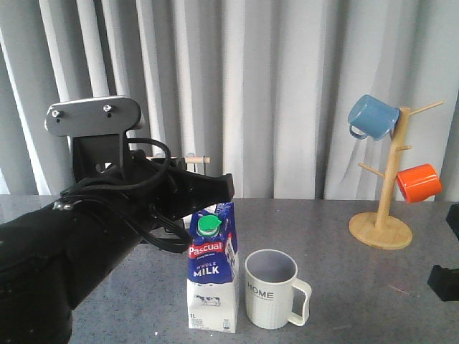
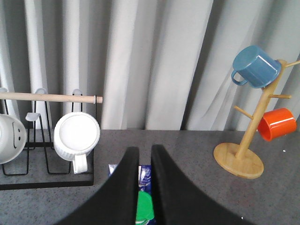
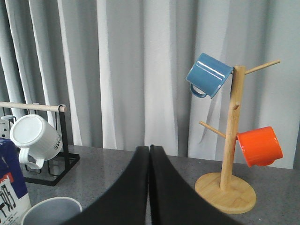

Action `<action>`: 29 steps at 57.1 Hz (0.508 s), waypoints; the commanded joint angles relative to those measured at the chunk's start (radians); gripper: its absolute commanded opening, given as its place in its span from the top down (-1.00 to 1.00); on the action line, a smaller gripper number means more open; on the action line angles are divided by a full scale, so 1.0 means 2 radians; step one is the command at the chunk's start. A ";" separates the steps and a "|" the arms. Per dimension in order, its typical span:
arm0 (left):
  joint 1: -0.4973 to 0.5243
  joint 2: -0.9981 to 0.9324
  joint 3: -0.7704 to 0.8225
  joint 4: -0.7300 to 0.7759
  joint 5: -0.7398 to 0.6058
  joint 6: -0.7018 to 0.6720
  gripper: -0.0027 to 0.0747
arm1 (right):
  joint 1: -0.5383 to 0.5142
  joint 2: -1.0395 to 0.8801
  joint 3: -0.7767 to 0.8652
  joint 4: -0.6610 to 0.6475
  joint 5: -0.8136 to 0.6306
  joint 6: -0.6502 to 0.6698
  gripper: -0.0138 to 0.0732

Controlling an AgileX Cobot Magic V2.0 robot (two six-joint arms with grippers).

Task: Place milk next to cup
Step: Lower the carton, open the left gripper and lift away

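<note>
The milk [image 1: 212, 287], a blue-and-white carton with a green cap, stands upright on the grey table [image 1: 344, 287]. Just to its right stands the cup [image 1: 271, 290], a pale ribbed mug marked HOME with its handle pointing right; a small gap separates them. My left gripper [image 1: 228, 188] hovers just over the carton's top. In the left wrist view its fingers stand a narrow gap apart [image 2: 145, 149], with the milk [image 2: 144, 176] showing below through the gap. My right gripper [image 3: 149, 146] is shut and empty, high over the table's right side, looking over the cup's rim [image 3: 49, 211] and the milk [image 3: 9, 187].
A wooden mug tree [image 1: 384, 179] stands at the back right with a blue mug [image 1: 373, 116] and an orange mug [image 1: 418, 182]. Behind the milk, a black wire rack [image 2: 47, 173] with a wooden rod holds white mugs [image 2: 77, 136].
</note>
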 commanded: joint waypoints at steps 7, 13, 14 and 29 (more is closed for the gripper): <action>-0.002 -0.017 -0.016 -0.003 -0.005 0.008 0.95 | -0.002 -0.004 -0.015 -0.003 -0.034 -0.003 0.70; -0.002 -0.017 -0.016 -0.002 -0.006 0.008 0.95 | -0.002 -0.004 -0.015 -0.003 -0.034 -0.003 0.70; -0.002 -0.017 -0.016 -0.002 -0.006 0.008 0.95 | -0.002 -0.004 -0.015 -0.003 -0.034 -0.003 0.70; -0.002 -0.018 -0.020 0.007 0.030 -0.012 0.95 | -0.002 -0.004 -0.015 -0.003 -0.034 -0.003 0.70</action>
